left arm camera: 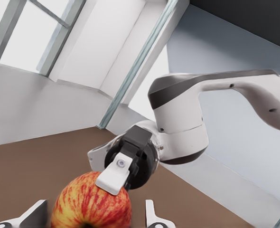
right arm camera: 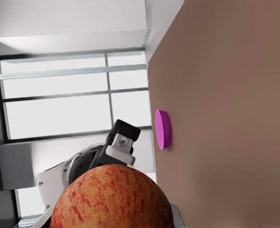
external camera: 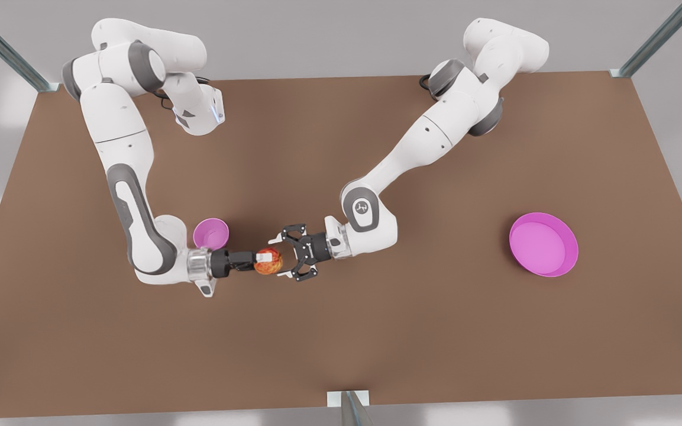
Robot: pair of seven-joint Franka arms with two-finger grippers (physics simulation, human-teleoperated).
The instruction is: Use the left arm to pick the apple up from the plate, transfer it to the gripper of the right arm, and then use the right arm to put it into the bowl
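The red-yellow apple (external camera: 268, 261) hangs above the table's middle, with my right gripper (external camera: 261, 260) shut on it from the front view's left. My left gripper (external camera: 278, 258) faces it from the front view's right and is open, one finger on each side of the apple. In the left wrist view the apple (left arm camera: 90, 203) sits between my own fingertips (left arm camera: 152, 216), and a white pad (left arm camera: 112, 175) of the right gripper lies against its far side. The right wrist view has the apple (right arm camera: 111, 199) close up. The pink bowl (external camera: 210, 233) lies behind the right wrist. The pink plate (external camera: 543, 244) stands far right.
The brown table (external camera: 376, 331) is bare around both pink dishes. Metal frame posts (external camera: 349, 408) stand at its corners and front edge. The plate (right arm camera: 163, 129) is seen edge-on in the right wrist view.
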